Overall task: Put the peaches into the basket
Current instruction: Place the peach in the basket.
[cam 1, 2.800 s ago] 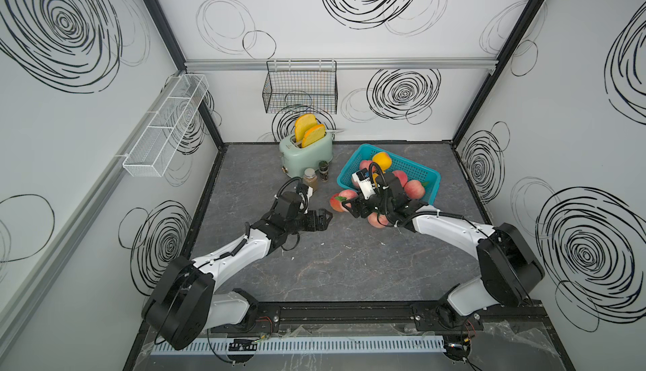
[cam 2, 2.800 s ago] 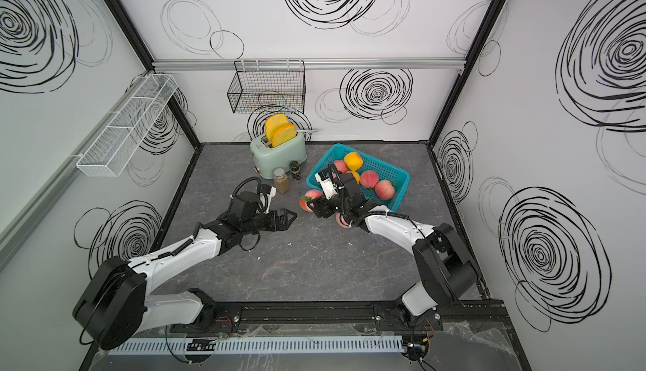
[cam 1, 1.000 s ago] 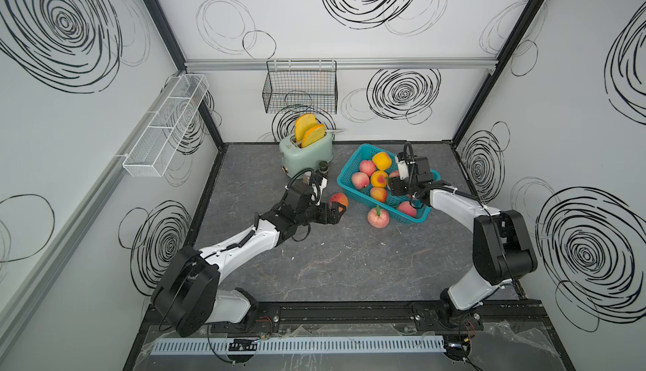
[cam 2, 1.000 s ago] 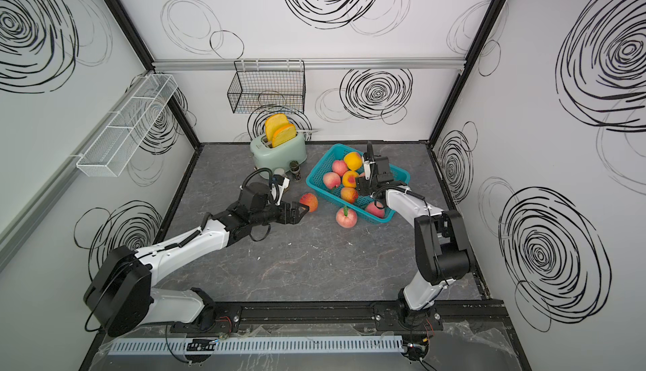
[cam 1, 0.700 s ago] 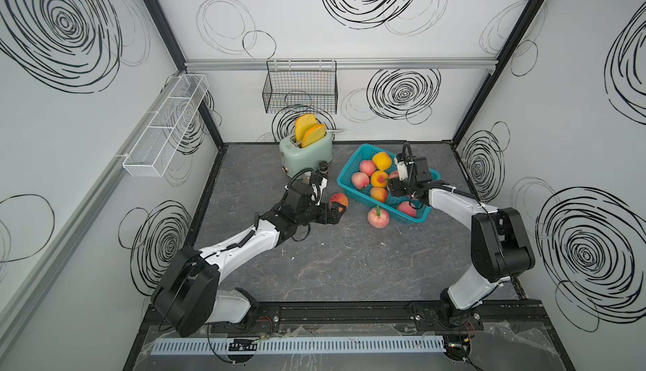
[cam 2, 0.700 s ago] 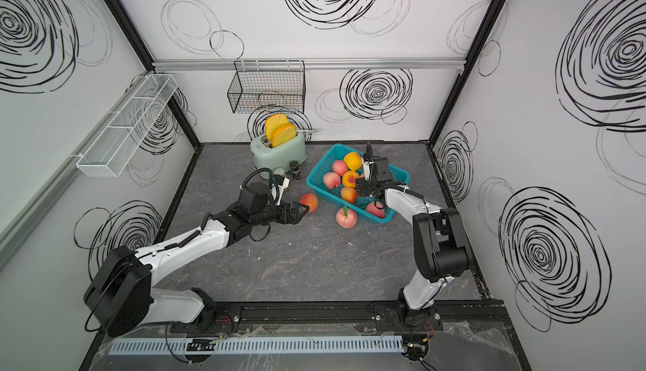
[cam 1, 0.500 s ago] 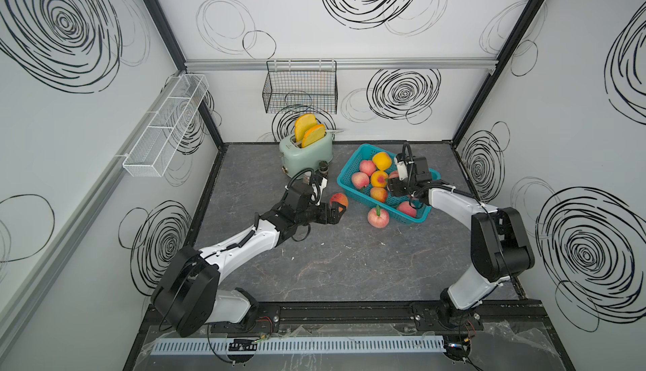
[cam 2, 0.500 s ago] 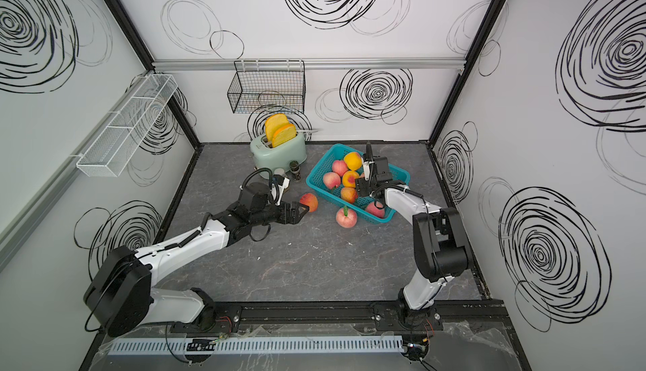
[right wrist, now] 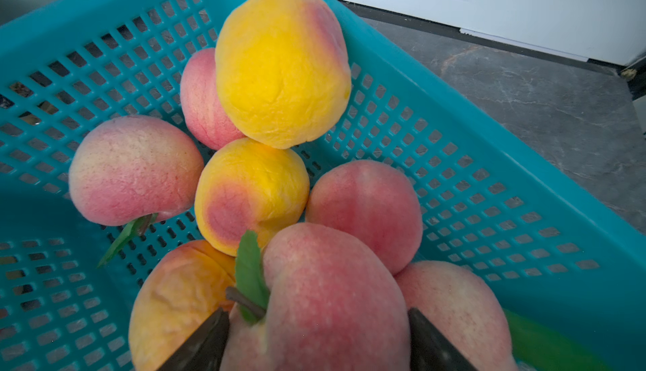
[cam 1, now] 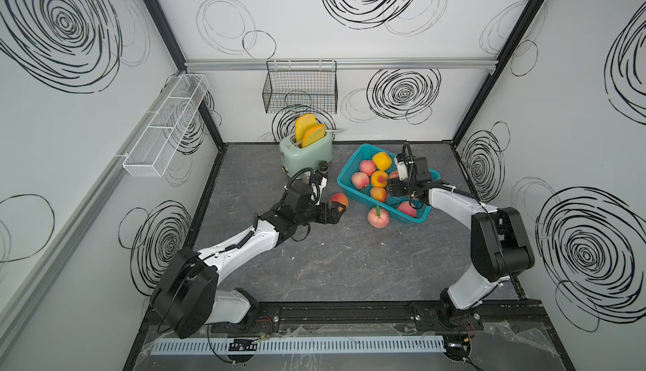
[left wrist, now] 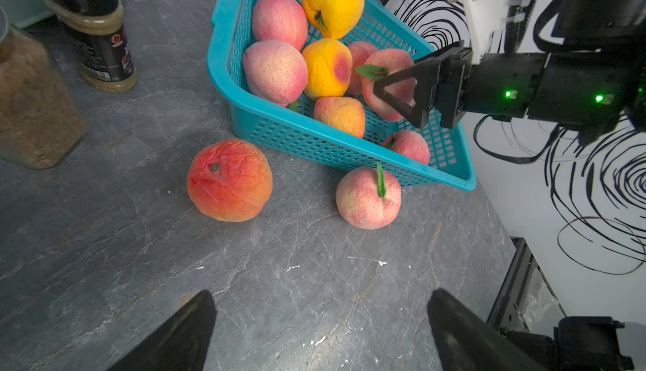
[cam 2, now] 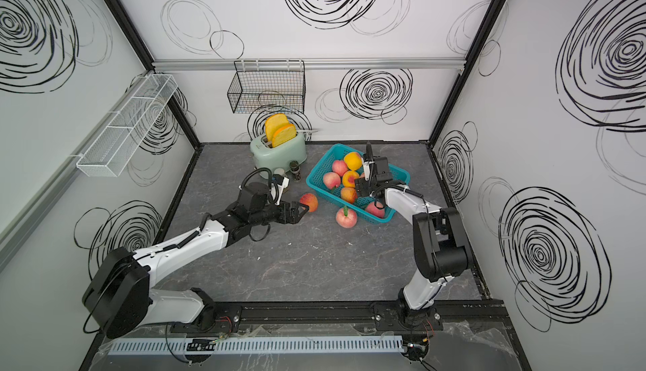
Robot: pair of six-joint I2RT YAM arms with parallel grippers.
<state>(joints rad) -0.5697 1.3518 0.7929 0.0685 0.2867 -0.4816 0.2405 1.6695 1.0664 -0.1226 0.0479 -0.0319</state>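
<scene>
The teal basket (cam 1: 345, 174) (cam 2: 314, 174) stands at the back right with several peaches in it. My right gripper (cam 1: 391, 189) (right wrist: 316, 311) hangs over it, and its fingers lie against both sides of a pink peach (right wrist: 332, 299) (left wrist: 386, 63) that rests on the others. Two peaches lie on the table before the basket: an orange-red one (cam 1: 338, 200) (left wrist: 229, 180) and a pink one with a green stem (cam 1: 378, 217) (left wrist: 368, 198). My left gripper (cam 1: 336, 212) (left wrist: 320, 296) stands open and empty, just short of the orange-red peach.
A mint toaster (cam 1: 307, 152) with two toast slices stands at the back, left of the basket. A dark spice bottle (left wrist: 98, 44) and a jar of brown grains (left wrist: 28, 100) stand beside it. A black wire basket (cam 1: 300, 91) and a white mesh rack (cam 1: 164, 128) hang on the walls.
Since the oldest frames my right arm has carried a peach from the table's middle to over the basket, and my left gripper has moved up to the orange-red peach. In the last second neither arm has visibly moved.
</scene>
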